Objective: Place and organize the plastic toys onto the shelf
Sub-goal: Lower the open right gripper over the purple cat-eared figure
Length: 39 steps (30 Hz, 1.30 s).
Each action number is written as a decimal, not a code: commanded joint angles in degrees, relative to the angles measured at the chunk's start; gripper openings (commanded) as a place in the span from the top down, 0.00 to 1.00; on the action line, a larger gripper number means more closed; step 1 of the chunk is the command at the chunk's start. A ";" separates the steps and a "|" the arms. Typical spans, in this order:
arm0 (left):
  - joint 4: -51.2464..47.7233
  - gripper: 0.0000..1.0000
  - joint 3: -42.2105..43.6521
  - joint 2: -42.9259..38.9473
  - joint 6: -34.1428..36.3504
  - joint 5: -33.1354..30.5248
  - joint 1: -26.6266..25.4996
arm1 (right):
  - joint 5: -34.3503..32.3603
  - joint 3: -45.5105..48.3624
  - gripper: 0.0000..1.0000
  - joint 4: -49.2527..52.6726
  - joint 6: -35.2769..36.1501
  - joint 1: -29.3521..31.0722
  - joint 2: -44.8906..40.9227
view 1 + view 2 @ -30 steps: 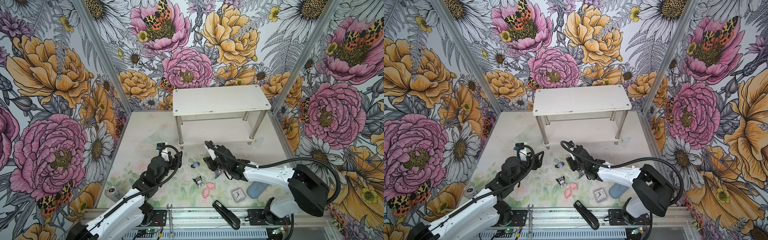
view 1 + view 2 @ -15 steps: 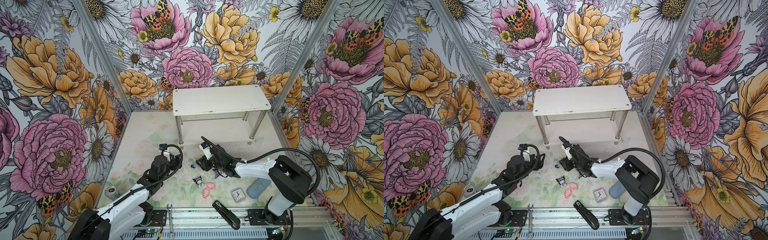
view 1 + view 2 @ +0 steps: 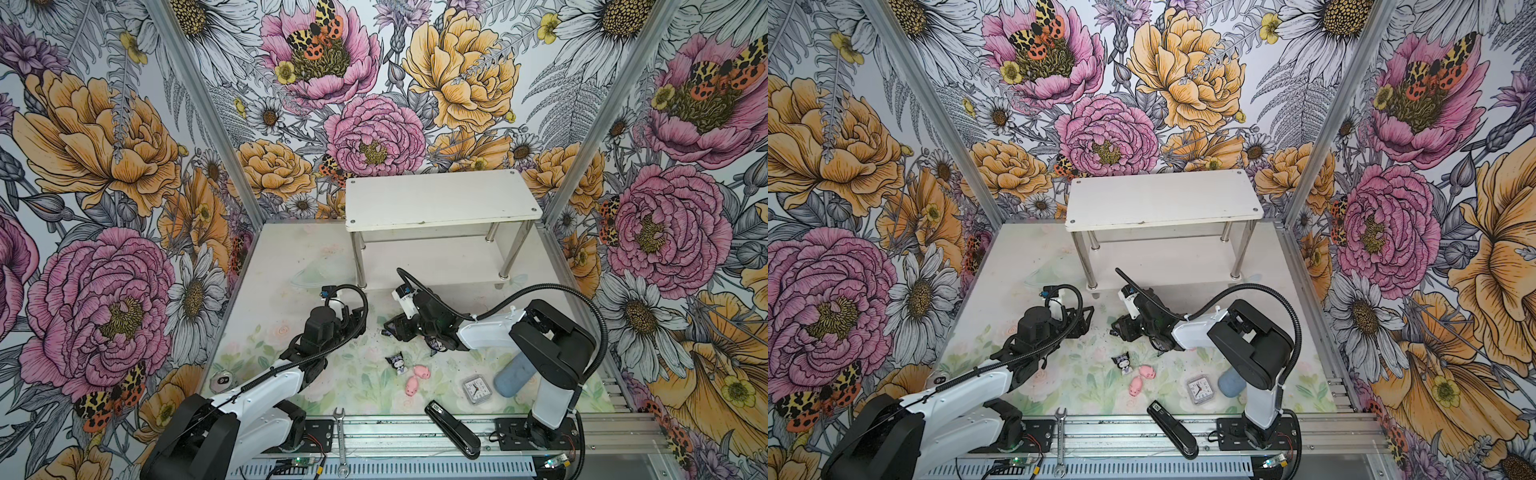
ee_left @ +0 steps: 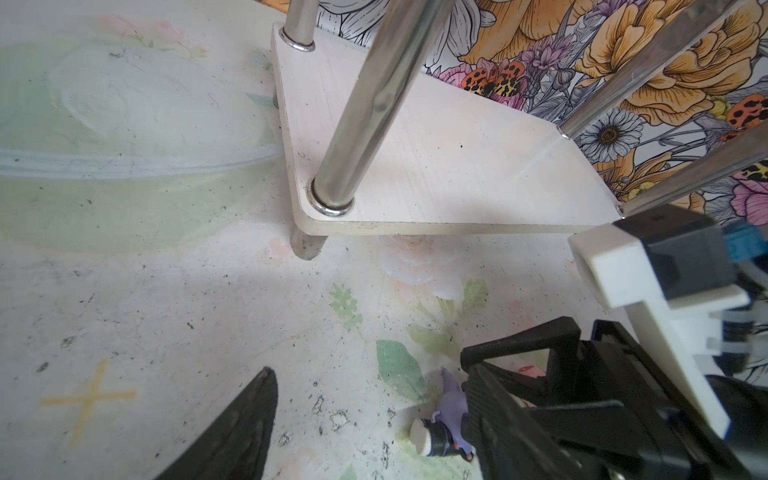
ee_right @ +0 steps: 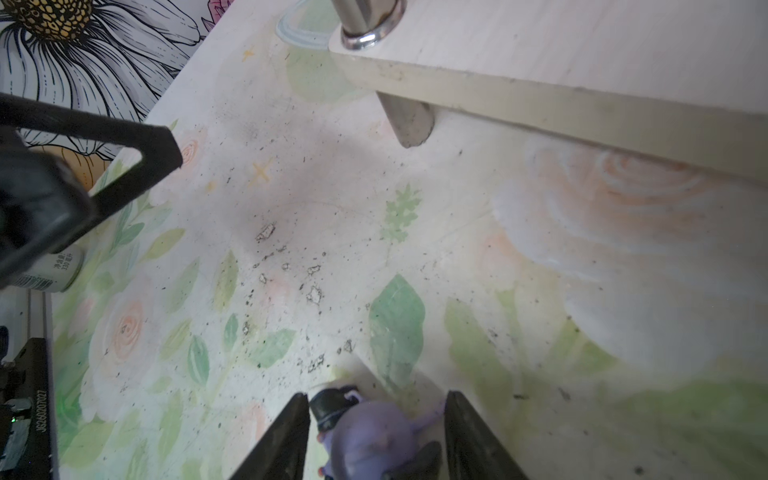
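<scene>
Right wrist view: the right fingers (image 5: 282, 440) stand partly apart on either side of a purple-and-black figurine (image 5: 365, 436). It lies on the table (image 5: 291, 187), just in front of the lower tier of the shelf (image 5: 582, 50). One finger touches the toy, but whether both press on it cannot be told. The left fingers (image 4: 241, 424) are spread with nothing between them, low over the table near the shelf's front left leg. In both top views a second figurine (image 3: 395, 362), a pink pig (image 3: 423, 371) and a second pig (image 3: 412, 386) lie close together on the table, nearer the front edge and well apart from the shelf.
</scene>
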<state>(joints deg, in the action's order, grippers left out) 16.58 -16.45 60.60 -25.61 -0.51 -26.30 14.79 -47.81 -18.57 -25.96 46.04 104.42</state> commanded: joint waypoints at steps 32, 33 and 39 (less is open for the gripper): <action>-0.24 0.25 -0.43 -3.18 -0.76 0.99 1.57 | -21.17 -8.42 0.24 25.24 14.90 12.19 -9.37; -0.41 0.25 -0.37 -3.56 -0.80 0.96 1.52 | -20.68 -8.39 0.22 25.23 15.21 12.20 -8.90; -1.92 0.24 0.26 -5.81 -1.45 0.79 1.63 | -14.00 -11.22 0.00 23.71 13.64 12.18 -2.62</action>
<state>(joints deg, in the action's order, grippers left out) 15.79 -16.86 56.16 -26.09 0.08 -25.23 -1.58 -56.80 5.30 -12.56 58.43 98.96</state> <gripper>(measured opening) 0.758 0.989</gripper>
